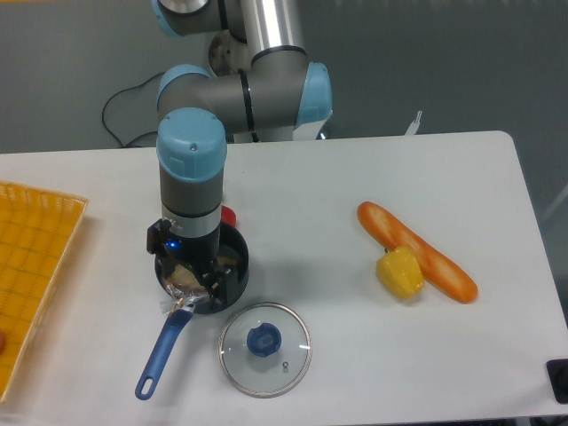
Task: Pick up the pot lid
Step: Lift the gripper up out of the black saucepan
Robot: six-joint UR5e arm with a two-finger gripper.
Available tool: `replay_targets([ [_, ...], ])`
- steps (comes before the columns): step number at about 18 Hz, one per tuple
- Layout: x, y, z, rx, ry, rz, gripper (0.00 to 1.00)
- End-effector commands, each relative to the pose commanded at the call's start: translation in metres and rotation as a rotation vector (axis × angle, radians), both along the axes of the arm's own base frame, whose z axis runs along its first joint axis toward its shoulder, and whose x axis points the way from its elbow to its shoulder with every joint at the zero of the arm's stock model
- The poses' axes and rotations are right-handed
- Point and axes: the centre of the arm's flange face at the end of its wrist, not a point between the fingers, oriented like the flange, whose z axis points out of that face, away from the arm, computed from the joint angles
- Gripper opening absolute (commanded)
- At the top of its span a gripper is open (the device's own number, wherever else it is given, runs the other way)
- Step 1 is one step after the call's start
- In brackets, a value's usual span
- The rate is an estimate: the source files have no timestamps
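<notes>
The pot lid (pixel 290 365) lies flat near the front middle of the table. It is a clear glass disc with a metal rim and a round blue knob (pixel 264 340) at its centre. Up and to the left of it, my gripper (pixel 186 269) points down over a black pot, its two fingers spread apart. The lid is not between them. The gripper hides part of the pot and its contents, and whether the fingertips touch anything there I cannot tell.
The black pot (pixel 236 272) holds something beige; a blue-handled utensil (pixel 163 353) extends from its front edge. Behind it is a red object (pixel 228 216). A yellow pepper-like item (pixel 400 273) and a baguette (pixel 417 251) lie right. An orange bin (pixel 34 253) stands left.
</notes>
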Motion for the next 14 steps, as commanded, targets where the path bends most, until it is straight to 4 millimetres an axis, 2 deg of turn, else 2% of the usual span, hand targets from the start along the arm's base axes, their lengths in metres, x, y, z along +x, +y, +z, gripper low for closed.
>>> replay_targets([
  [6,-0.004,0.003,-0.006,-0.003,0.028,-0.019,1.0],
  [9,-0.001,0.003,-0.017,-0.006,0.053,-0.021,1.0],
  [14,0.004,0.005,-0.021,-0.034,0.085,-0.011,1.0],
])
